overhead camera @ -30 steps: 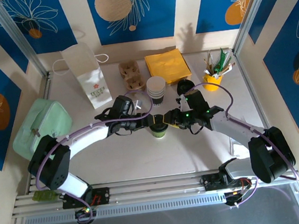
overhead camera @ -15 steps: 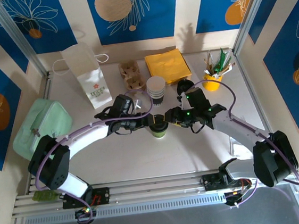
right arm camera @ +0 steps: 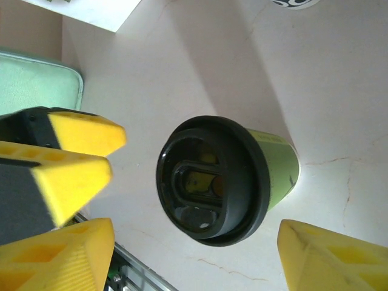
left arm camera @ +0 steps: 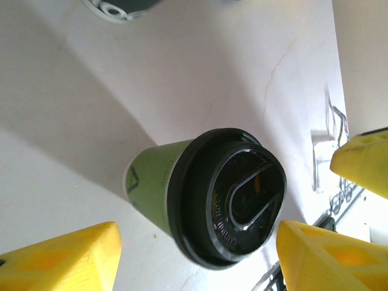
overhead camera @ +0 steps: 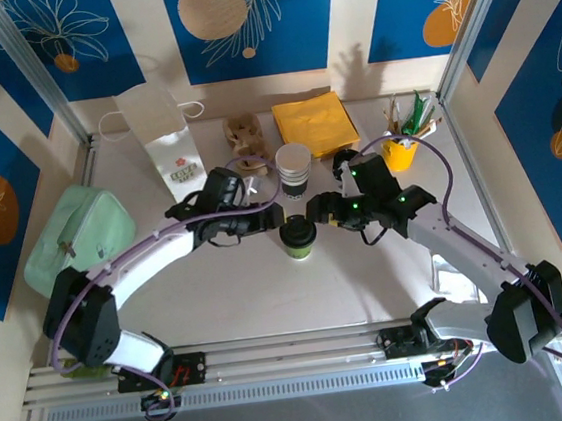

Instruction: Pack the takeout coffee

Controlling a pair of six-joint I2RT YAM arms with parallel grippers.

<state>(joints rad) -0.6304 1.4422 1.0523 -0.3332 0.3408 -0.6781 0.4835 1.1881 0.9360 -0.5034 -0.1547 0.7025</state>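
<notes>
**Top external view.** The takeout coffee cup point(overhead camera: 297, 237) stands upright on the tabletop point(overhead camera: 369, 282) near its middle, with its black lid fitted. It is just in front of a stack of lidless cups point(overhead camera: 294, 167). The left gripper point(overhead camera: 270, 217) and right gripper point(overhead camera: 318, 210) sit close to the cup on its far side, one to each side. Neither touches it. A paper bag point(overhead camera: 168, 142) stands upright at the far left, well apart from the cup.

**Left wrist view.** The left gripper point(left arm camera: 197, 227) has its jaws apart. Its yellow fingers point(left arm camera: 60, 257) flank the cup point(left arm camera: 151, 182) without clamping it. The cup wall is green, and the lid point(left arm camera: 233, 197) is seated.

**Right wrist view.** The right gripper point(right arm camera: 195, 225) also has its jaws apart. Its fingers point(right arm camera: 333, 257) stand wide of the cup point(right arm camera: 276, 167) on both sides, with bare tabletop point(right arm camera: 339, 91) between. The lid point(right arm camera: 212, 179) faces the camera.
</notes>
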